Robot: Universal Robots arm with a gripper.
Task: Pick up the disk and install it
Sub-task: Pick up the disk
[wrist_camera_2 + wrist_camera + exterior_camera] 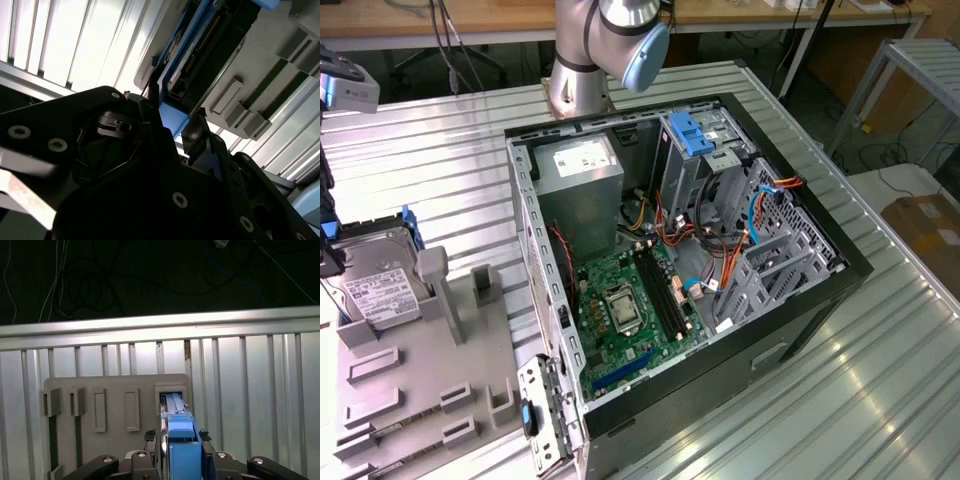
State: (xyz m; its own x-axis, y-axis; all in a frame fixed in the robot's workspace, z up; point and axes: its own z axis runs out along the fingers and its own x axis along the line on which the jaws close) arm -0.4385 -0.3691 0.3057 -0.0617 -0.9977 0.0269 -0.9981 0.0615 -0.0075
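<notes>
The disk [380, 285] stood on edge in the grey holder [420, 400], blue rail [182, 452] exposed for gripping; the gripper [177, 436] straddled that rail; whether it was clamped or loose could not be told.

A black tower computer case [800, 330] is laid open on its side on a ribbed silver metal table [880, 400]. Inside it, a green motherboard [620, 310], a grey metal power-supply box with a white sticker [580, 185] and a blue plastic tab-handled bracket [692, 135] are exposed. At the exterior view's left, the disk [380, 285], a flat silver hard drive with a white label and blue rails, is propped tilted in a grey plastic slotted fixture [430, 400].
</notes>
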